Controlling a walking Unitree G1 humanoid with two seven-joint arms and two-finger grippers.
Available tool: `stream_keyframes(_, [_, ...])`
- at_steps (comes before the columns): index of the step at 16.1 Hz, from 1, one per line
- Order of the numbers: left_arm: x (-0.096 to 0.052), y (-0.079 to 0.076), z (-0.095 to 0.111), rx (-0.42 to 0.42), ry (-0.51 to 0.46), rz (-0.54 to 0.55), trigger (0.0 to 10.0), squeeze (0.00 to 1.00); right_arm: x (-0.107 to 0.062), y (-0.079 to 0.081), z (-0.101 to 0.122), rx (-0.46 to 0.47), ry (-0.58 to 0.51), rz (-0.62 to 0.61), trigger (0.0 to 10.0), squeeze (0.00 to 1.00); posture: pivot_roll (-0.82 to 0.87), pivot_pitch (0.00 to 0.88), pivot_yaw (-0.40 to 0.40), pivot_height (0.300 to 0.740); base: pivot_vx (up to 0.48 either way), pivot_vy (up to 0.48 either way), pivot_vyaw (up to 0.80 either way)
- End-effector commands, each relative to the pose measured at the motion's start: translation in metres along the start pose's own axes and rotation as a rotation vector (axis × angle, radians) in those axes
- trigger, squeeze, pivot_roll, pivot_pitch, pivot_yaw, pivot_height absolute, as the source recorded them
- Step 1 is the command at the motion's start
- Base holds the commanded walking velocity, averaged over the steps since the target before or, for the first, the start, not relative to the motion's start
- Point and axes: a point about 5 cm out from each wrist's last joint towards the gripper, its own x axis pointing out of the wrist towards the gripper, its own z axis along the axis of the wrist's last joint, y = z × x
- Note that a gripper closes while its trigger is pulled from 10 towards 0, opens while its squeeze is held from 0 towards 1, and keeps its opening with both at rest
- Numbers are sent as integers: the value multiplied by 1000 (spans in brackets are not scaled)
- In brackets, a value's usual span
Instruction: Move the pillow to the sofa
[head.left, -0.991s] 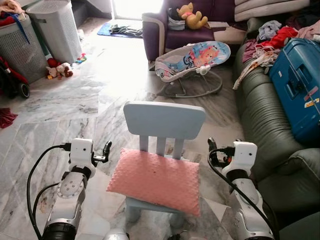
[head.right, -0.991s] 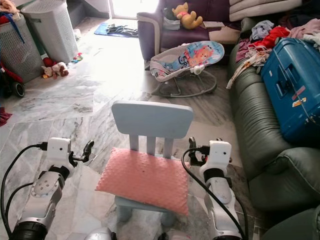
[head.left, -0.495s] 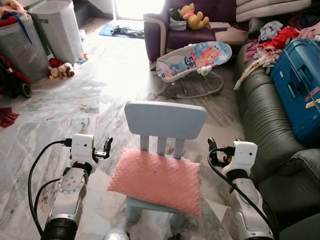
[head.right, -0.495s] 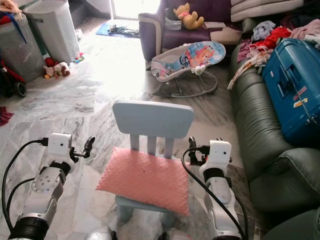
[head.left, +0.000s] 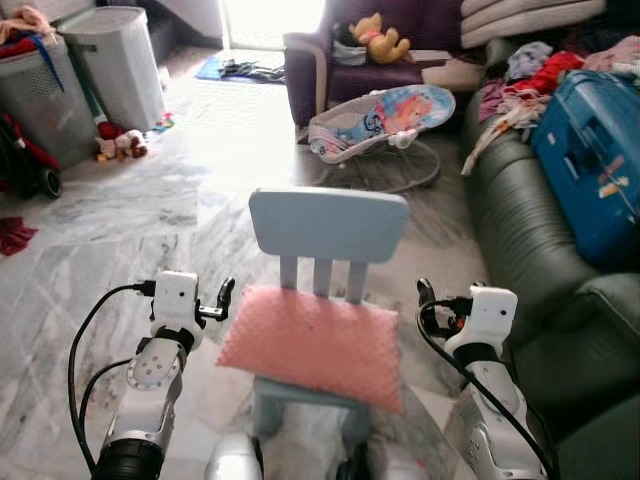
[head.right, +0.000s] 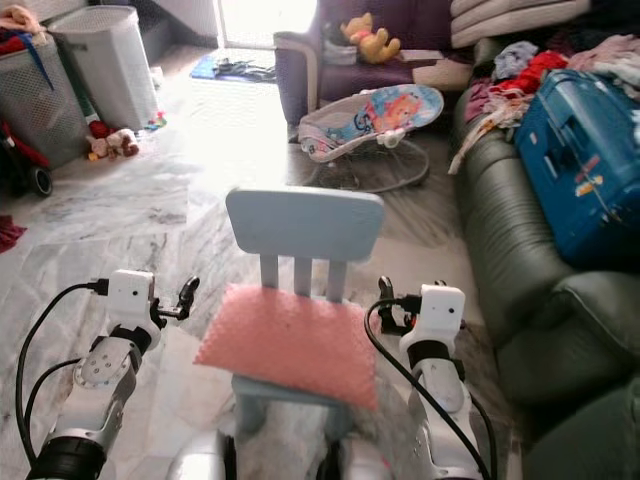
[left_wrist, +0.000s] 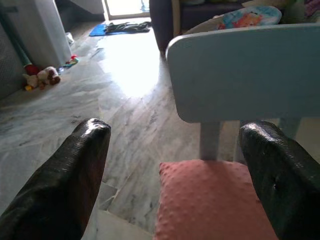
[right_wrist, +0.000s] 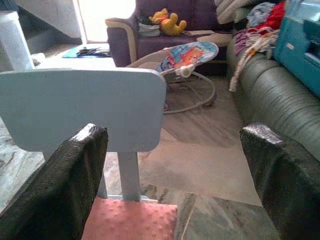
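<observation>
Pink and nubbly, the pillow (head.left: 312, 343) lies on the seat of a small pale-blue chair (head.left: 328, 228). The left gripper (head.left: 222, 299) and right gripper (head.left: 426, 301) flank it, fingers spread, touching nothing, so this looks like the approach. Next, both should close in on the pillow's sides. The green sofa (head.left: 525, 235), right of the chair, carries a blue suitcase (head.left: 592, 160) and clothes; marble floor (head.left: 120, 215) around.

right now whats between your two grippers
The pink pillow on the small blue chair lies between the open left gripper and open right gripper, per the left eye view.
</observation>
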Motion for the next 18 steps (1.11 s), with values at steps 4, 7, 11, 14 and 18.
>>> stream_keyframes(4, [2, 0, 3, 3, -10, 10, 10000, 0, 2, 0, 5, 3, -10, 10, 10000, 0, -18, 0, -13, 617, 0, 0, 0])
stream_keyframes(7, [1, 1, 3, 13, -10, 22, 10000, 0, 2, 1, 4, 0, -7, 15, 10000, 0, -20, 0, -14, 617, 0, 0, 0])
stream_keyframes(11, [1, 1, 3, 18, -8, 35, 10000, 0, 3, 1, 5, -4, -3, 24, 10000, 0, -21, 0, -19, 617, 0, 0, 0])
stream_keyframes(14, [1, 0, 2, 20, -6, 38, 10000, 0, 4, 2, 4, -4, 0, 33, 10000, 0, -19, 0, -20, 617, 0, 0, 0])
stream_keyframes(18, [1, 1, 2, 28, -6, 46, 10000, 0, 4, 3, 4, -9, 1, 46, 10000, 0, -17, 0, -23, 587, 0, 0, 0])
